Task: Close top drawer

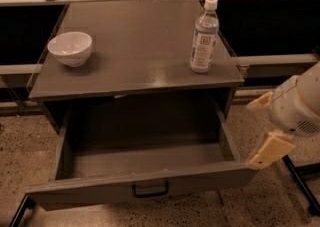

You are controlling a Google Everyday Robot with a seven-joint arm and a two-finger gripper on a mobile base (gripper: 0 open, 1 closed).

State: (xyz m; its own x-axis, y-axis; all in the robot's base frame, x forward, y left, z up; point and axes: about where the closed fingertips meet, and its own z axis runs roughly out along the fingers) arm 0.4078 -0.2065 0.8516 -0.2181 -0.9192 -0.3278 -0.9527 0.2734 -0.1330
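The top drawer point(145, 188) is a wide, deep grey metal drawer pulled far out from under the grey cabinet top point(135, 51). It is empty inside, and a small black loop handle point(149, 190) sits at the centre of its front panel. My gripper point(270, 150), cream-coloured, hangs at the right edge of the view, right at the drawer's front right corner. The arm's rounded white wrist point(300, 106) is above it.
A white bowl point(70, 48) stands on the cabinet top at the left. A clear water bottle point(204, 36) with a white cap stands upright at the right. Speckled floor lies in front. A black metal leg point(300, 183) slants at the lower right.
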